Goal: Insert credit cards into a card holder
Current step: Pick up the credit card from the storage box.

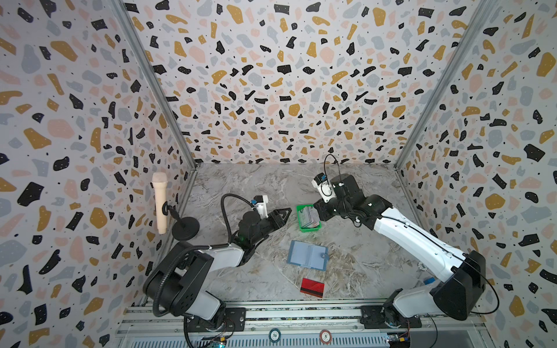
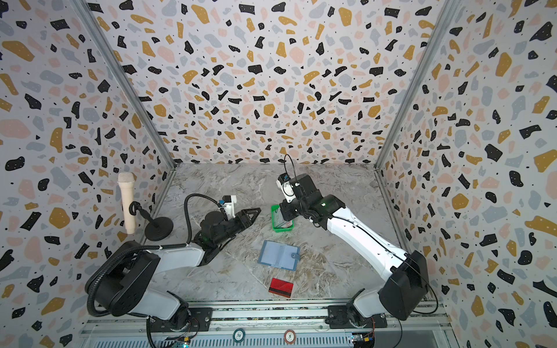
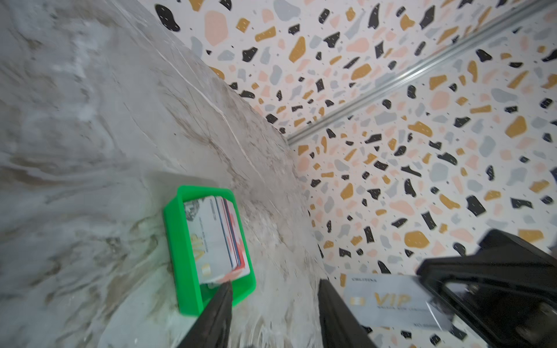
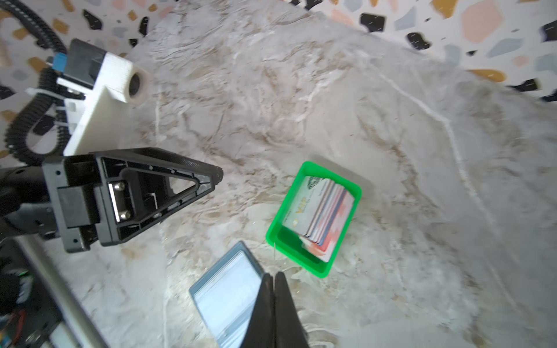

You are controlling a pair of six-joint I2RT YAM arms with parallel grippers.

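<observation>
At the middle of the grey-veined marble table (image 1: 256, 186) I have the green tray (image 1: 310, 230), a shallow glossy plastic box with rounded corners. A stack of thin credit cards (image 4: 319, 211) leans on edge inside it, white, pink, red and bluish.

At 6 o'clock from the tray lies the card holder (image 1: 307, 254). It is opened flat like a small book, dusty-blue and leather-like, with clear shiny sleeves and a rounded snap tab on its 3 o'clock edge. Further toward 6 o'clock, near the front rail, a red card (image 1: 312, 287) lies flat with a dark stripe along its near long side.

My left gripper (image 3: 275, 283) sits at 9 o'clock from the tray, its black tapered fingers spread apart. My right gripper (image 4: 275, 273) is at 3 o'clock from the tray, fingers pressed together on a silver card (image 3: 388, 301) with gold VIP lettering. That card hangs just outside the left fingers, and in the right wrist view it shows only as a hairline edge.

A pale beige cylindrical microphone (image 1: 159, 205) on a round black stand is at 9 o'clock by the side wall.
</observation>
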